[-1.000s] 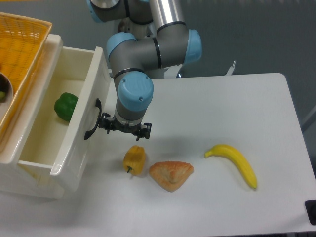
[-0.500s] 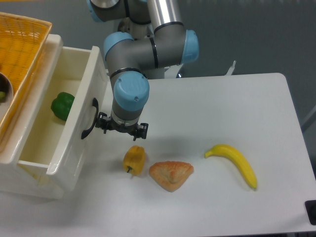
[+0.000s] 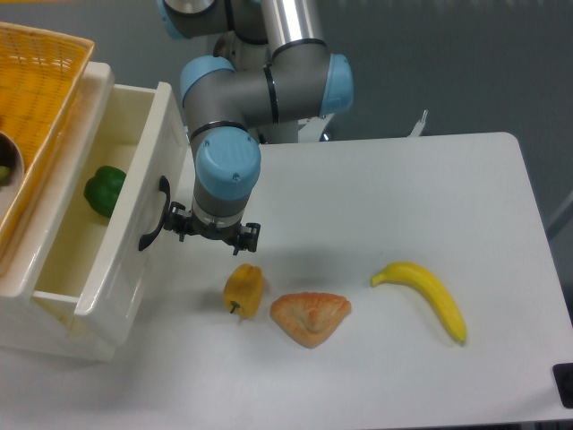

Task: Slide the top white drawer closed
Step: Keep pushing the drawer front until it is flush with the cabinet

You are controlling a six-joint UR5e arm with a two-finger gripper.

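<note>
The drawer (image 3: 125, 210) was seen still partly pulled out of the cabinet (image 3: 54, 331) at the table's left edge, its front tilted toward the camera and its black handle (image 3: 154, 215) facing right. A green pepper (image 3: 104, 190) lay inside it. The gripper (image 3: 211, 235) was pointed down just beside the handle, at the drawer front; its fingers were wide apart, and could be seen below the wrist. A yellow basket (image 3: 36, 98) rested on the cabinet's top. On the table (image 3: 430, 197), a yellow pepper (image 3: 243, 288) lay below the gripper, a pastry (image 3: 309, 317) just right of it, and a banana (image 3: 425, 296) nearer the right edge.
</note>
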